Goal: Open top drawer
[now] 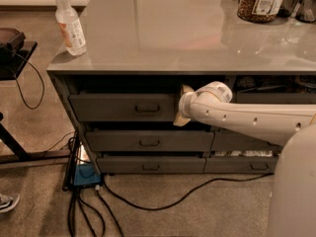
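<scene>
Camera view: looks down at the front of a grey bench [173, 33] with drawer stacks beneath it.
Jaws: at the tip of the white arm [237, 116], close against the right end of the top drawer's front, level with its handle but off to the right of it. They stand parted; whether they are moving cannot be told.
Top drawer [118, 107]: uppermost of the left stack, directly under the bench edge, with a dark gap above its front. How far out it sits cannot be told.
Handle [147, 108]: a small bar at the centre of the front, bare, with the jaws beside it rather than around it.
Handling: likely a rigid metal front on runners, with nothing soft or fragile about it. The weight depends on contents that are hidden.
Where to hold: the bar or the front's free top edge, since the flat front looks smooth and would probably let a pinch slide off.
Pull: straight out from the centre seems best, because a drawer this wide may rack and bind if drawn from one end.
Lower drawers: a middle drawer [148, 141] and a bottom drawer [150, 164], both shallower, sit below it.
Bench top: a bottle [69, 23] stands at the left corner and a jar [259, 1] at the far right.
Floor: cables [148, 201] trail in front of the stack.
</scene>
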Motion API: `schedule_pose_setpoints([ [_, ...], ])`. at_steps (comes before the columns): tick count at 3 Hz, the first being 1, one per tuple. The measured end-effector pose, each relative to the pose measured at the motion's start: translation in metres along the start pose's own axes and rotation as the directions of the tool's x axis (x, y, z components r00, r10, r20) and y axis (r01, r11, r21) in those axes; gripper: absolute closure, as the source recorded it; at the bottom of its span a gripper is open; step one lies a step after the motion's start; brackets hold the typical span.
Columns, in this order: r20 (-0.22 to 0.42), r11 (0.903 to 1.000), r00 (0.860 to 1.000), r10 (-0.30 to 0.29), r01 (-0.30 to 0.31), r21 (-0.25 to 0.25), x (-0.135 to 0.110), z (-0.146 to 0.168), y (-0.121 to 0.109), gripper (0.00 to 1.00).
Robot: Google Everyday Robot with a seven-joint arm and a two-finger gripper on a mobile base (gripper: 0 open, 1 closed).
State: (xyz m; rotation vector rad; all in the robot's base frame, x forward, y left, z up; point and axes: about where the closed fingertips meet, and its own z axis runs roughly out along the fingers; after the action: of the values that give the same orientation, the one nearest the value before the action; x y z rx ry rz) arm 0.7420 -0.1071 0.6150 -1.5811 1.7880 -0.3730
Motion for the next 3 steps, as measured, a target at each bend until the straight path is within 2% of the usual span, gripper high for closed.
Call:
schedule_pose_setpoints([
  [3,0.000,1.0000,1.000,0.000,0.000,0.000,-0.0054,-0.0104,-0.0124,0.89],
])
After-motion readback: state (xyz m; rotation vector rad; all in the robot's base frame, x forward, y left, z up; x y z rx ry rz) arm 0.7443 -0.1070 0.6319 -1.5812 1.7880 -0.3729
